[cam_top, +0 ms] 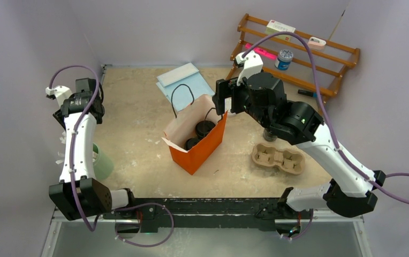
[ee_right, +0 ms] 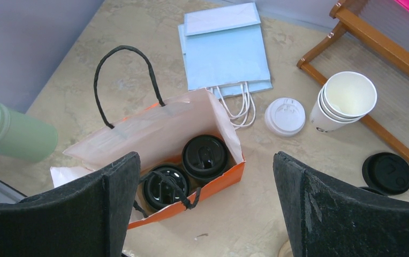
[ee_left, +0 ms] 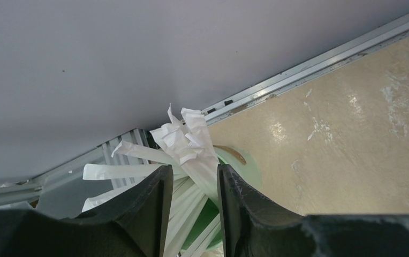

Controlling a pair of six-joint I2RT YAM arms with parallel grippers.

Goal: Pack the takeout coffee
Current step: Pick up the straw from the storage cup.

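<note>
Two takeout coffee cups with black lids (ee_right: pixel 204 156) (ee_right: pixel 165 186) stand side by side inside the orange paper bag (ee_right: pixel 207 187). From above they show as dark rounds (cam_top: pixel 205 128) (cam_top: pixel 191 143) in the bag (cam_top: pixel 197 155). My right gripper (ee_right: pixel 206 160) hovers above the bag's right end (cam_top: pixel 225 101), jaws wide open and empty. A loose black lid (ee_right: pixel 387 172) lies on the table to the right. My left gripper (ee_left: pixel 194 168) is at the tops of the paper-wrapped straws in a green cup (ee_left: pixel 245 166). Its jaws are partly closed with straws between them, and a gap still shows.
A brown pulp carrier (cam_top: pixel 277 159) lies right of the bag. Stacked white cups (ee_right: pixel 344 101) and a white lid (ee_right: pixel 285 116) sit by the wooden rack (cam_top: pixel 298 48). Flat blue bags (cam_top: pixel 183 80) lie behind the orange bag. The green cup (cam_top: pixel 104 162) stands at the left wall.
</note>
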